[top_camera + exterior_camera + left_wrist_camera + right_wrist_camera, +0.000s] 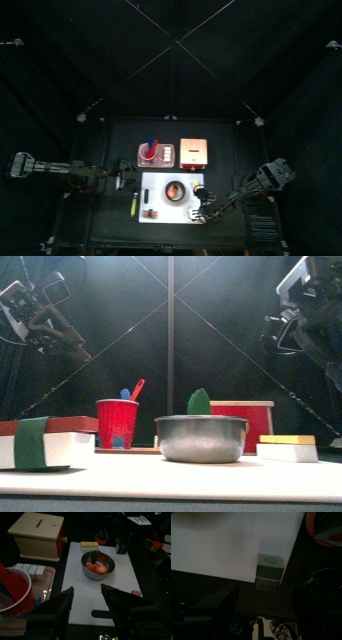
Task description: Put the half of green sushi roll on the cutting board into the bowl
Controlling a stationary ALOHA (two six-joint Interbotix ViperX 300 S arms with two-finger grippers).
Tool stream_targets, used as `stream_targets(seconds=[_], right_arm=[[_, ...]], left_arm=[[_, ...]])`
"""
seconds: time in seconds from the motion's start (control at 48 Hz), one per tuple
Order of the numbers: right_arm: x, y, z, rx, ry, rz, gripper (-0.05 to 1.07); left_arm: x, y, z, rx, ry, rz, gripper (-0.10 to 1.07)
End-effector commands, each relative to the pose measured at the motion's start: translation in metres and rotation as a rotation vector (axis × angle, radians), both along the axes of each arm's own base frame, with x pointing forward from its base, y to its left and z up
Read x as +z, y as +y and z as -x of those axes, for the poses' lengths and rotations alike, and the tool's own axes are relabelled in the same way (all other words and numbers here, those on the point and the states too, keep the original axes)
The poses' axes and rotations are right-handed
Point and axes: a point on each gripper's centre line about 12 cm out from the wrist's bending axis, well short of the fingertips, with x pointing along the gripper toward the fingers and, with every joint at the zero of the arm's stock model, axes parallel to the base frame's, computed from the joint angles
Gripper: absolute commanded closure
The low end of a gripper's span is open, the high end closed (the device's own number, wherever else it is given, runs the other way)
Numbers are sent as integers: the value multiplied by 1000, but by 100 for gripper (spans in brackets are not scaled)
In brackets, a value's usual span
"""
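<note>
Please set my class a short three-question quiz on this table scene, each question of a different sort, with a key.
1. True or false: the right gripper is shut on the sushi piece.
2. What lies in the metal bowl on the white board? A) an orange and green toy vegetable; B) a blue spoon; C) nothing.
3. Fill the gap: the cup near the wooden box is ___ in colour.

Key: 1 false, its jaws stand open; 2 A; 3 red.
</note>
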Motion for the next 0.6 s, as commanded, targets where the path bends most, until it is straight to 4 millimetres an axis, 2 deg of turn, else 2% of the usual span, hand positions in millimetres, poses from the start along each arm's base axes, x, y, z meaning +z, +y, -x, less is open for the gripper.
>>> stream_targets(seconds=[0.0,0.583], right_arm=[[3,-1,1,-13,-2,-13,3],[-21,-9,-7,-36,13,-2,5]], left_arm=[[5,0,-3,-5,-19,-5,13],[3,-1,-2,-5,-12,-3,13]])
